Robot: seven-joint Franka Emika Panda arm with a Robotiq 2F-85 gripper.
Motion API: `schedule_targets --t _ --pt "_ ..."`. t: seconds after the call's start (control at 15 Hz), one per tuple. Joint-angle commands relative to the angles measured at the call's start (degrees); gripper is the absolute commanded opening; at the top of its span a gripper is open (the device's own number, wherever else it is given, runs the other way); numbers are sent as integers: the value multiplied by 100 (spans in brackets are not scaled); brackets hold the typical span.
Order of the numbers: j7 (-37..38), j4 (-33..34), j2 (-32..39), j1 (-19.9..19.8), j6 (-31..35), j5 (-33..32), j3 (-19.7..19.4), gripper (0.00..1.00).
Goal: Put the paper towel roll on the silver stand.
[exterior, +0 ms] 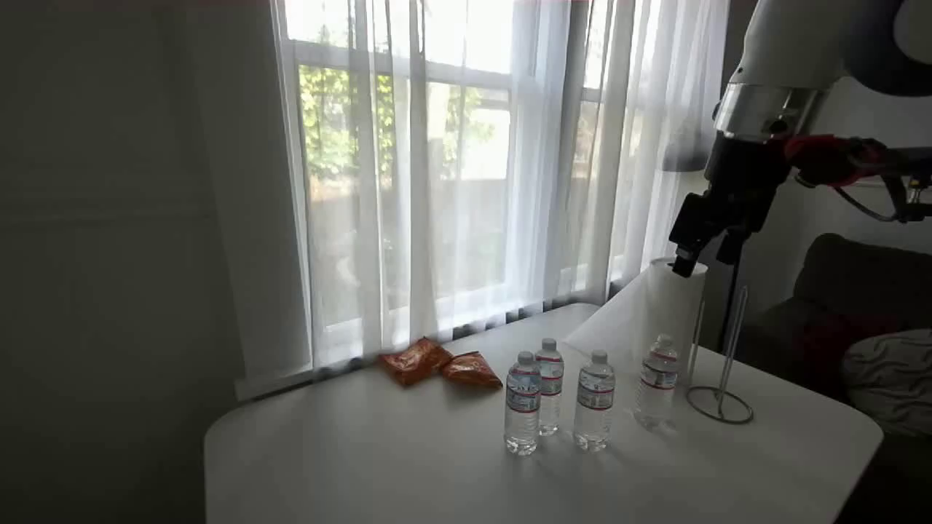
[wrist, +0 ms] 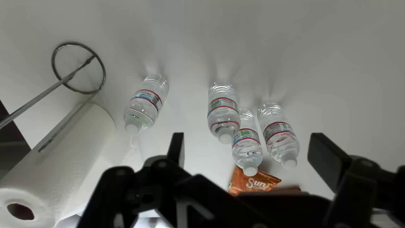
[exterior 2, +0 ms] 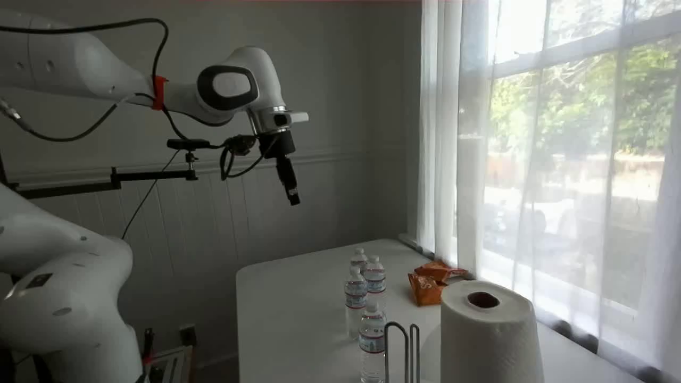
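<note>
The paper towel roll [exterior: 670,309] is a big white cylinder standing upright on the table, with a loose sheet spread to one side. It also shows in an exterior view [exterior 2: 489,340] and at the left of the wrist view [wrist: 68,158]. The silver stand [exterior: 732,342] stands beside the roll, its upright wires bare above a round ring base. It also shows in an exterior view [exterior 2: 387,351] and the wrist view [wrist: 41,96]. My gripper [wrist: 250,155] is open and empty, high above the table. It also shows in both exterior views [exterior: 705,260] [exterior 2: 294,200].
Several clear water bottles [exterior: 593,400] stand on the white table [exterior: 408,466], one close to the stand and roll. Orange chip bags [exterior: 415,362] lie near the window side. A white sheer curtain [exterior: 437,218] hangs along the table's window edge.
</note>
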Motion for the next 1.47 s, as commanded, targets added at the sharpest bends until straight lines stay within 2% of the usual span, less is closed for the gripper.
schedule_targets --t 0.0,0.4,0.67,1.0,1.4 --pt "39 10 13 74 -9 -47 -57 100" --pt "-26 35 57 14 -27 -194 -56 100" --pt "-416 69 192 -213 216 -484 -554 100" --pt "-1287 358 545 -469 515 -988 -1196 100" --pt "-2126 621 976 -622 795 -1147 -1812 100"
